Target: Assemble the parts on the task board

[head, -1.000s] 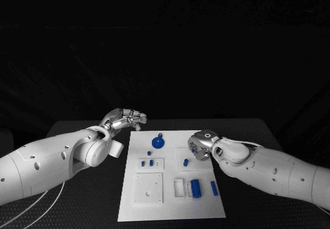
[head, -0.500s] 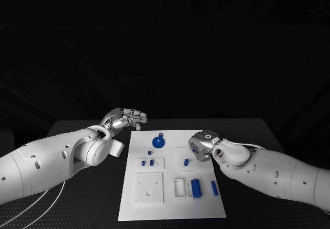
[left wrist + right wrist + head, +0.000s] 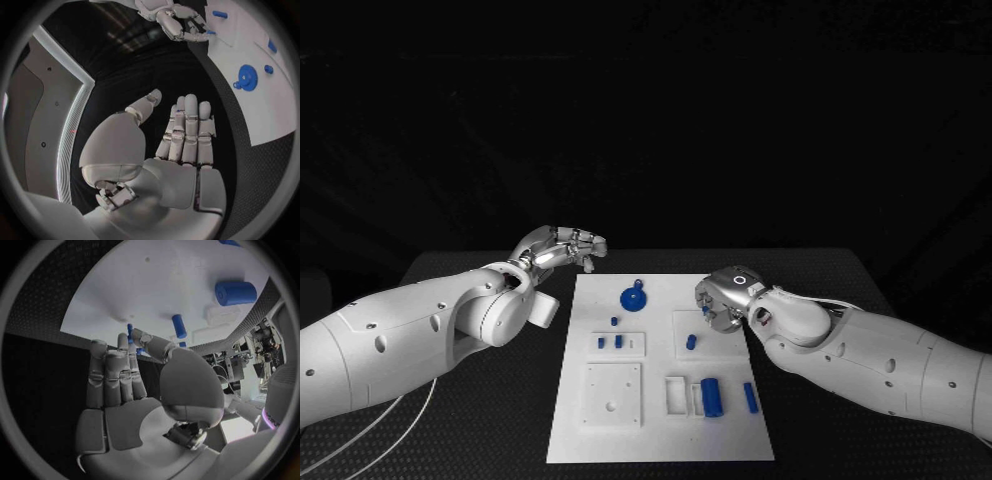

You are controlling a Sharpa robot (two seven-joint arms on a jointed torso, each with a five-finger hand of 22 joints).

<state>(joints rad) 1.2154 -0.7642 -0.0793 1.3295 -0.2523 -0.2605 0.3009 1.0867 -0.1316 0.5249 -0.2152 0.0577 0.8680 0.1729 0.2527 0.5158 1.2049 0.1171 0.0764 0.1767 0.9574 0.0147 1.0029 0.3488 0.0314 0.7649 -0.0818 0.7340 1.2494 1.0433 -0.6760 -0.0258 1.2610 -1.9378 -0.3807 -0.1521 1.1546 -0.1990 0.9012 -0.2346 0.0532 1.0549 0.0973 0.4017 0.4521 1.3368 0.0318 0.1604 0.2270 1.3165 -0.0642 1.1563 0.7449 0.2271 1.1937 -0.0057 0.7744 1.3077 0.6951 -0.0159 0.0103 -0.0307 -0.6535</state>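
The white task board lies in the middle of the table. On it are a blue gear, several small blue pegs, a blue peg, a blue cylinder and a blue bar. My right hand hovers over the board's right side, just beyond the blue peg, holding a small blue peg. In the right wrist view its fingers are straight, with the cylinder and peg ahead. My left hand stays off the board's far left corner, fingers extended and empty.
The black table surrounds the board, with bare surface on both sides. Square recessed blocks sit on the board's near half. In the left wrist view the gear and my right hand lie ahead.
My right hand has shifted slightly toward the far side of the board. The left arm and the other parts have not moved.
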